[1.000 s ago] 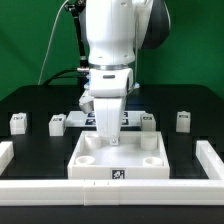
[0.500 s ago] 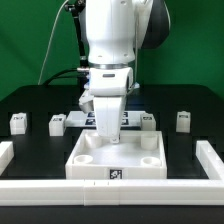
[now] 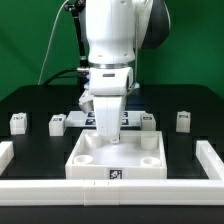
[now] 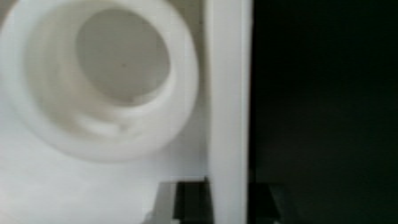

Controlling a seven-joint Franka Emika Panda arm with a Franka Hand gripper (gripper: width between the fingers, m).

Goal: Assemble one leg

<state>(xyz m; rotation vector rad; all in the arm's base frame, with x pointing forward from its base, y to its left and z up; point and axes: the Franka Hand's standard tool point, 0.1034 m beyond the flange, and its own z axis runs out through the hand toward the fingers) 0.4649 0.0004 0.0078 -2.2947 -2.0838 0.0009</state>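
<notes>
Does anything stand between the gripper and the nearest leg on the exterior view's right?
No loose thing does. The gripper hangs low over the white tray piece; the leg stands just beyond that piece's far edge. Only the piece's raised rim lies between them, so lifting first seems wise.

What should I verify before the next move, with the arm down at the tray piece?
1. Grip: cannot tell. The gripper sits low at the far edge of the tray piece, and how its jaws stand is unclear.
2. Legs available: ok. The leftmost leg and rightmost leg stand loose on the table, apart from the arm.
3. Socket free: ok. The socket in the wrist view is empty.
4. Tray piece seated against the front wall: cannot tell from this angle.
</notes>
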